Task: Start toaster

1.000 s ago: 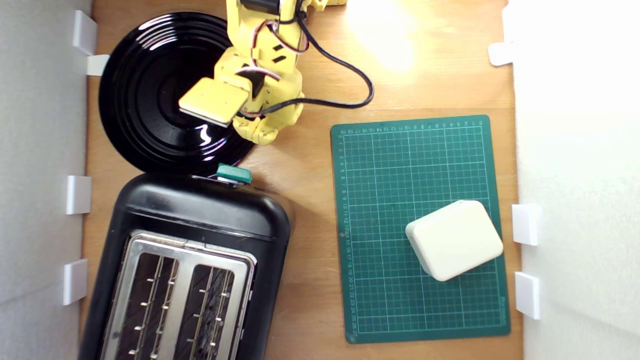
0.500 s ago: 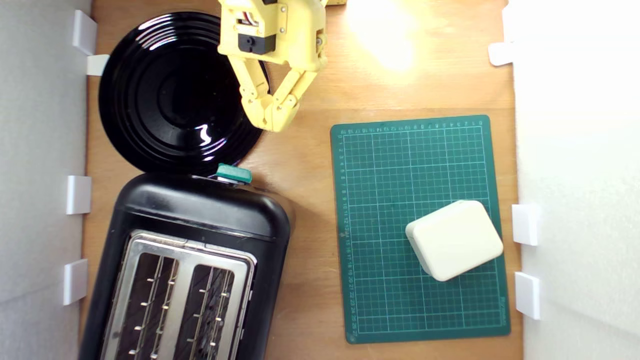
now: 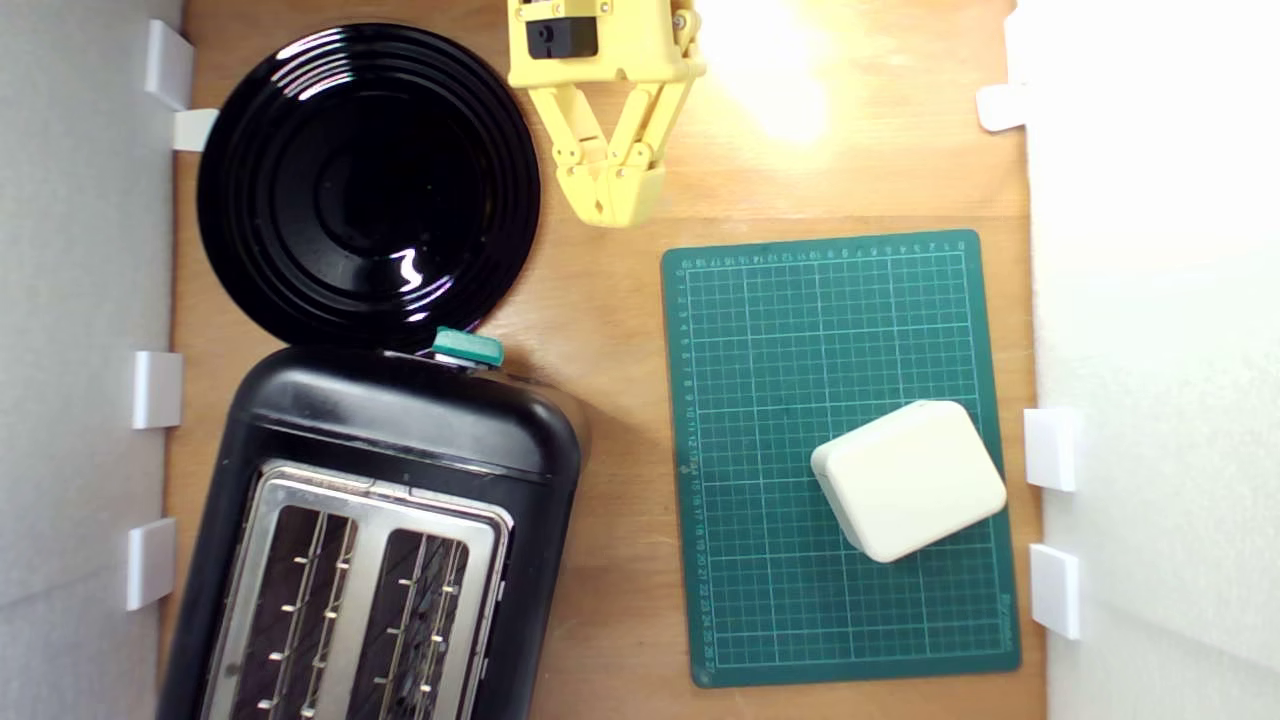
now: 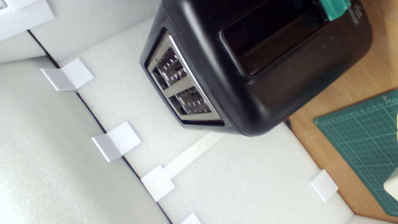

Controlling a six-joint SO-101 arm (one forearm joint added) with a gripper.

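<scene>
The toaster (image 3: 380,520) is glossy black with a silver two-slot top and fills the exterior view's lower left. Its teal-green lever tab (image 3: 467,347) sticks out of the end that faces the plate. My yellow gripper (image 3: 610,205) hangs over bare wood at the top centre, well away from the lever, fingertips together and holding nothing. The wrist view shows the toaster (image 4: 248,68) from its lever end, with the teal tab (image 4: 334,7) at the frame's edge; the gripper itself is out of that view.
A round black plate (image 3: 365,185) lies above the toaster and left of the arm in the exterior view. A green cutting mat (image 3: 780,330) on the exterior view's right carries a cream rounded block (image 3: 908,478). White foam walls with clips (image 3: 155,388) border the wooden table.
The arm has swung from over the black plate toward the exterior view's right and up, now clear of the plate. The gripper stays shut. The toaster and its lever have not moved.
</scene>
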